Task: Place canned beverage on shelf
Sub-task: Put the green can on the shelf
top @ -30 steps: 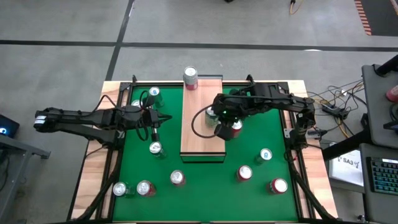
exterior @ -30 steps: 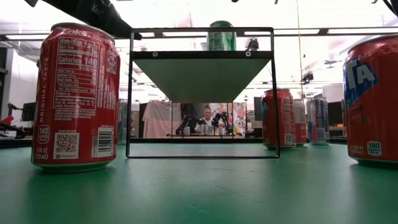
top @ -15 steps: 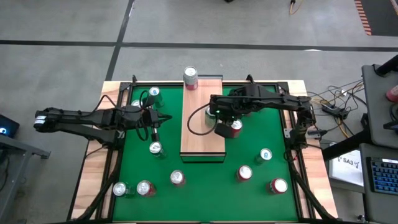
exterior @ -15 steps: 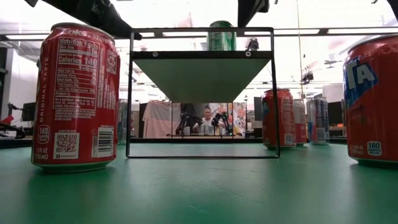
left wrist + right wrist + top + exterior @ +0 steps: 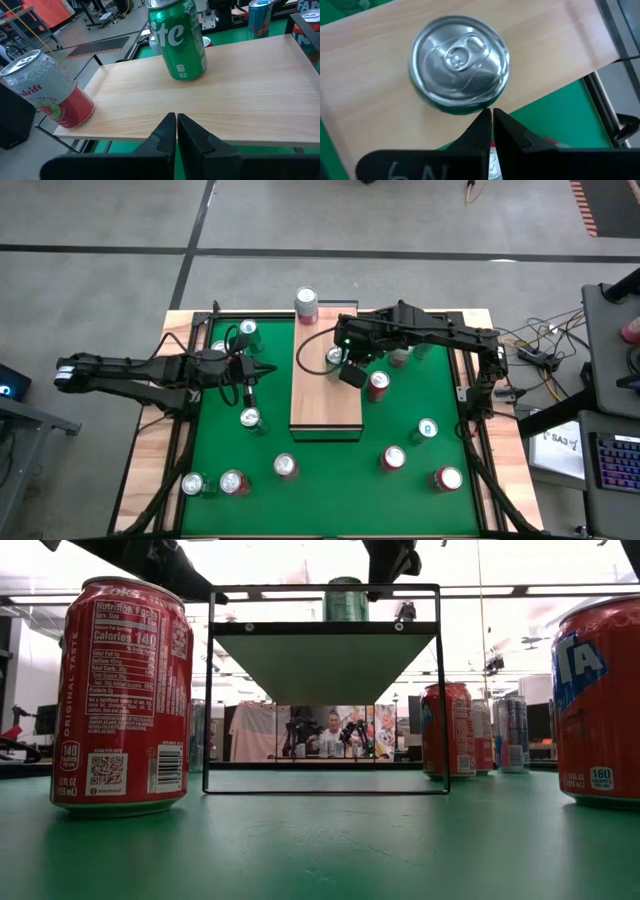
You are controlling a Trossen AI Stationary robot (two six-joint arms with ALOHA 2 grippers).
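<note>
Comparing this moment with a second ago, the right end effector (image 5: pixel 349 372) has swung from the near part of the shelf (image 5: pixel 325 395) toward its far half, and it now hangs above the green can (image 5: pixel 334 357) standing upright on the board; its fingers are pressed together and hold nothing, as the right wrist view shows with the silver lid (image 5: pixel 459 54) just beyond the closed tips. The red can (image 5: pixel 378 384) it hovered over before sits on the green tabletop (image 5: pixel 420 395) just beside the shelf's right edge, still off the board. I judge that the green can counts as placed and the arm is between picks, so many cans still wait on the felt. The left end effector (image 5: pixel 176 131) waits at the left side of the tabletop, shut and empty, facing the shelf's long side, where the left wrist view shows the green can and a pink and white can (image 5: pixel 47 90) at the far end of the board. Open room: the near half of the shelf is bare wood, with space for another can, while the green can stands nearer the right long edge than the left, so I would expect any low sweep from that side to risk nudging it; the strip of tabletop between shelf and red can is narrow
</note>
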